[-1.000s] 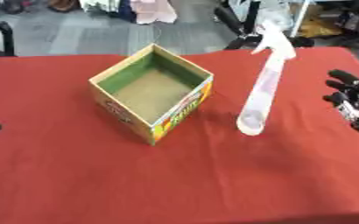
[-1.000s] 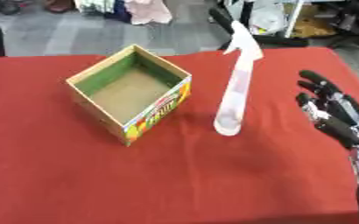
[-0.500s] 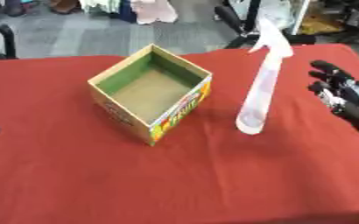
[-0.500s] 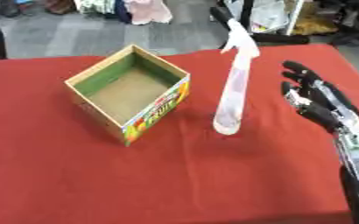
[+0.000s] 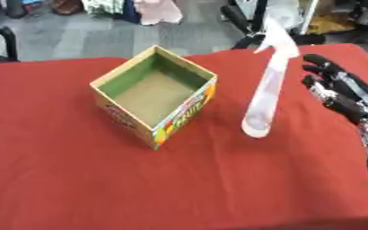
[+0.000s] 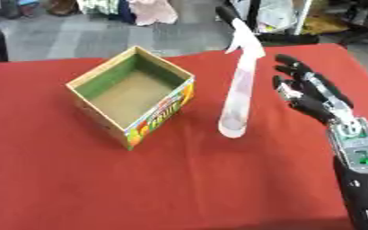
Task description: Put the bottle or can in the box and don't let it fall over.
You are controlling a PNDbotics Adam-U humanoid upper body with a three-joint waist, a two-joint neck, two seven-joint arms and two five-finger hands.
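A red table [image 5: 77, 188] fills the view and carries everything else. On it, toward ten o'clock from the middle, sits an open cardboard box [image 6: 130, 98], turned so one corner points at six o'clock; its mouth faces up and its inside looks empty, which leaves room for something to be lowered in from above. Just to the box's three o'clock, apart from it, stands a tall, pale spray bottle [image 6: 238, 85], base on the cloth and trigger head at twelve o'clock. It is upright and narrow for its height, so it probably tips easily, and a grip low on the body or round its middle would likely keep it steady.

The robot's right hand [image 6: 311, 94] hangs at the bottle's three o'clock, near it but not touching, fingers spread and straight, holding nothing. The palm faces the bottle, which suggests it is lined up to close round the body. The grasp has not begun.

Only a small dark shape shows at the nine o'clock edge in the left eye view; the left hand itself cannot be made out.
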